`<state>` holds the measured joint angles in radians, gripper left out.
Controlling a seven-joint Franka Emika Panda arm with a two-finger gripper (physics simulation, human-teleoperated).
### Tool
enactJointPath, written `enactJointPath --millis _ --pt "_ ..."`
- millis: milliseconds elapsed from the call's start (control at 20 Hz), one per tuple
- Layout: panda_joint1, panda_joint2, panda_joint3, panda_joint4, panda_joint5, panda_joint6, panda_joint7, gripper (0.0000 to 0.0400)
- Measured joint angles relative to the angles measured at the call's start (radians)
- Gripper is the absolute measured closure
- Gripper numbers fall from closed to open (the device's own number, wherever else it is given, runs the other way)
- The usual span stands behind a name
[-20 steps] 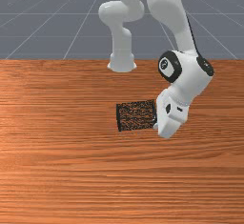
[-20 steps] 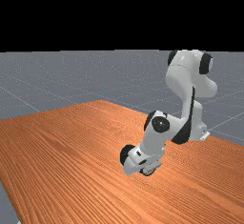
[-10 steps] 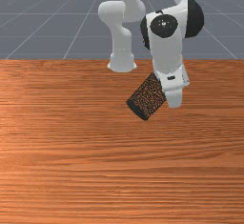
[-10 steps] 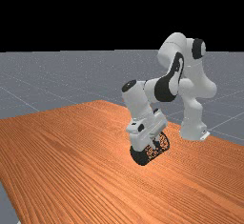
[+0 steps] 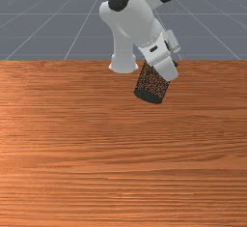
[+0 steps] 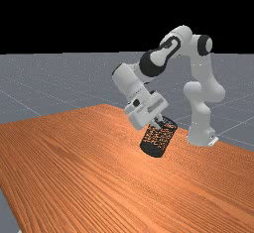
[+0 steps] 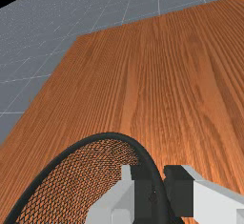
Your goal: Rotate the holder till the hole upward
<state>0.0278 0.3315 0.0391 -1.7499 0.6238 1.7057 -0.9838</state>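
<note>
Stretching over the orange-brown counter (image 6: 74, 177) with the white-and-grey arm (image 6: 201, 71). Holding the holder (image 6: 158, 138) at a slant, a little right of the front view's middle, leaning its open mouth up and toward the far view's right. Showing a black cylinder of fine mesh (rather handsome, with orange-brown peeping through), ending below in a solid dark base (image 5: 148, 96). Pinching its wall at the thin black rim (image 7: 109, 136) in the pincer (image 6: 158, 123), one finger inside, one outside.
</note>
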Motion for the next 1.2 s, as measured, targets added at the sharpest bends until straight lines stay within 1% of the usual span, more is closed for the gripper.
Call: enactJointPath --millis 50,100,150,200,300,350,400,450,500,650,700,750,800,850,900,950,1000,1050,1100,1200 --pt "-0.024 -0.001 0.000 0.000 0.025 -0.015 -0.035 0.0348" --pt "-0.046 0.002 0.000 0.000 0.054 -0.030 -0.066 0.0343" --pt "-0.038 -0.013 -0.024 -0.014 0.014 0.030 -0.058 0.0352" --pt "-0.060 -0.005 -0.022 -0.008 0.046 0.002 -0.086 0.0349" --pt "-0.073 0.003 -0.026 -0.024 0.051 0.049 -0.117 0.0352" --pt "-0.004 0.006 -0.054 0.022 -0.284 0.122 -0.142 0.0358" --pt "-0.005 0.019 -0.053 0.017 -0.287 0.134 -0.161 0.0359" --pt "-0.006 0.042 -0.047 0.019 -0.309 0.148 -0.220 0.0358" --pt "-0.005 0.050 -0.052 -0.013 -0.270 0.193 -0.165 0.0359" --pt "-0.006 0.107 -0.044 -0.017 -0.288 0.230 -0.238 0.0359" --pt "-0.058 0.106 -0.020 -0.062 -0.077 0.231 -0.212 0.0356" --pt "-0.018 0.110 -0.050 -0.031 -0.261 0.232 -0.228 0.0358" --pt "-0.024 0.102 -0.057 -0.048 -0.239 0.249 -0.192 0.0359" --pt "-0.027 0.104 -0.060 -0.054 -0.233 0.262 -0.185 0.0360" --pt "-0.006 0.096 -0.078 -0.081 -0.255 0.309 -0.101 0.0358" --pt "-0.029 0.114 -0.062 -0.054 -0.239 0.265 -0.198 0.0223" --pt "-0.032 0.112 -0.065 -0.058 -0.234 0.268 -0.192 0.0135" --pt "-0.037 0.114 -0.067 -0.055 -0.238 0.263 -0.201 0.0082" --pt "-0.040 0.114 -0.069 -0.056 -0.236 0.264 -0.201 0.0050" --pt "-0.047 0.112 -0.074 -0.059 -0.232 0.265 -0.199 0.0018"
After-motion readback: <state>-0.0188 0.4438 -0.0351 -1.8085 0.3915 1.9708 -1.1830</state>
